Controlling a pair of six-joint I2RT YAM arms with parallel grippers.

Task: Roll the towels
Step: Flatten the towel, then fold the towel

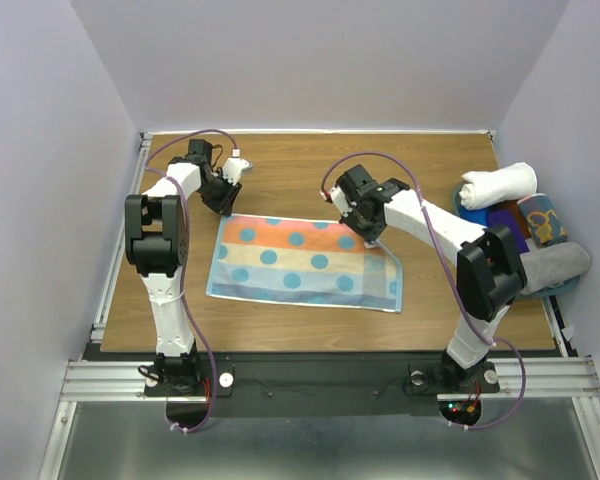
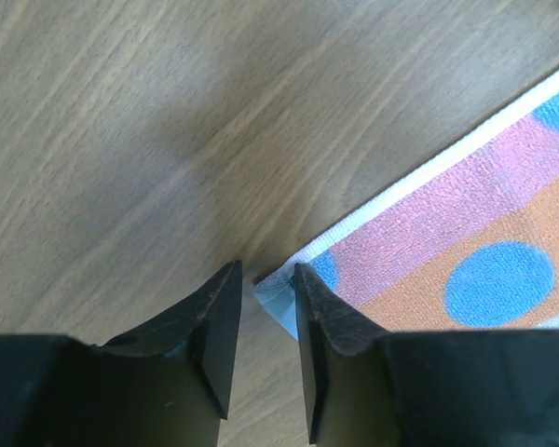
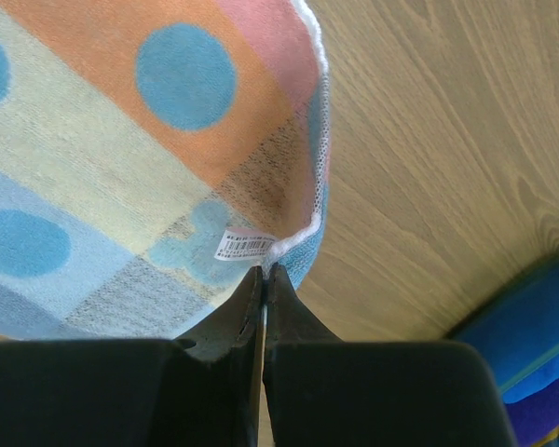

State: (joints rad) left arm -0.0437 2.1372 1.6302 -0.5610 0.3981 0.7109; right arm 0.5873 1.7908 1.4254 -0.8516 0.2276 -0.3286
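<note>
Two far corners of dotted towel [image 1: 300,262], spread on counter [image 1: 290,165] with long axis left-right, each under its nearer arm: right pincer [image 3: 264,272] pinched tight on far-right corner, left pincer [image 2: 265,277] narrowly apart astride far-left corner, seemingly not yet clamped, so close left first.

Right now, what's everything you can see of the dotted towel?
The towel lies spread on the table: terry-looking cloth, orange, pale yellow and light blue stripes with blue dots, white hem. The right gripper is shut on its far right corner, the edge there curled up near a white label. The left gripper straddles the far left corner, open.
</note>
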